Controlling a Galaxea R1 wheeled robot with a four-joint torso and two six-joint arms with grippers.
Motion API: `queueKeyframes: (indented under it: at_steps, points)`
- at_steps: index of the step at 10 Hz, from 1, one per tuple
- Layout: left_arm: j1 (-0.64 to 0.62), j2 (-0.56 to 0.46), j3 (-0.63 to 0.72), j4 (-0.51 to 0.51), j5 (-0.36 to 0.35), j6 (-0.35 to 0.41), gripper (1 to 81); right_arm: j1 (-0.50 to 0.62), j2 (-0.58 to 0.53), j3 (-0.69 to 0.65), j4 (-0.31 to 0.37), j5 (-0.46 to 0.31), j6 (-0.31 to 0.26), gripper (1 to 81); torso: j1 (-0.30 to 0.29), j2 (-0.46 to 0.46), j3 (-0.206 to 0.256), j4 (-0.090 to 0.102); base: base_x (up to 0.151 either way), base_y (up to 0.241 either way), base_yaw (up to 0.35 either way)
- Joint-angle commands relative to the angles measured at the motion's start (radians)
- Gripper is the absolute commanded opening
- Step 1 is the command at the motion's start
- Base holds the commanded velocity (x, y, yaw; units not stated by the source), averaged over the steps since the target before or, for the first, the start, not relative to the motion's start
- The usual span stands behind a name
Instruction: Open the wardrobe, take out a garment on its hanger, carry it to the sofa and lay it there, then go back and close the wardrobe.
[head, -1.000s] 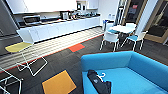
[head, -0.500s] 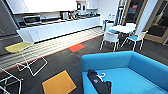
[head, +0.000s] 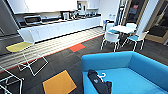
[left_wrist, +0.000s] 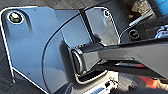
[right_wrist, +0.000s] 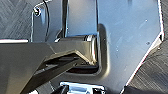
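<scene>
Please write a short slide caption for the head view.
Black garment on its white hanger lies on the blue sofa, kitchen counter behind.

white kitchen counter (head: 62, 27); yellow chair (head: 18, 46), white table (head: 123, 28) with blue-seated chairs (head: 111, 37); orange floor tile (head: 59, 82)

Sofa (head: 140, 67) — smooth upholstery; garment (head: 96, 80) — matt cloth.

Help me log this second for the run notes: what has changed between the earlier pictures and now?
Nothing has visibly changed. The garment on its hanger lies on the sofa as before, and the head view has not shifted.
</scene>
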Motion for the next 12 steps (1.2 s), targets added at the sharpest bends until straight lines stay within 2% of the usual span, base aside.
queueKeyframes:
  at_steps: [1, 6, 12]
  points:
    - [-0.021, -0.015, 0.002, 0.018, 0.024, 0.005, 81.1, 0.018, 0.011, 0.009, -0.003, -0.049, -0.004, 81.1, 0.0, 0.0, 0.0, 0.0, 0.0, 0.0, 0.168]
    - [-0.018, -0.013, -0.003, 0.03, 0.024, 0.005, 81.1, 0.018, 0.013, 0.009, -0.005, -0.049, -0.004, 81.1, 0.0, 0.0, 0.0, 0.0, 0.0, 0.0, 0.163]
    - [-0.016, -0.013, -0.003, 0.03, 0.026, 0.004, 81.1, 0.021, 0.013, 0.007, -0.005, -0.05, -0.004, 81.1, 0.0, 0.0, 0.0, 0.0, 0.0, 0.0, 0.087]
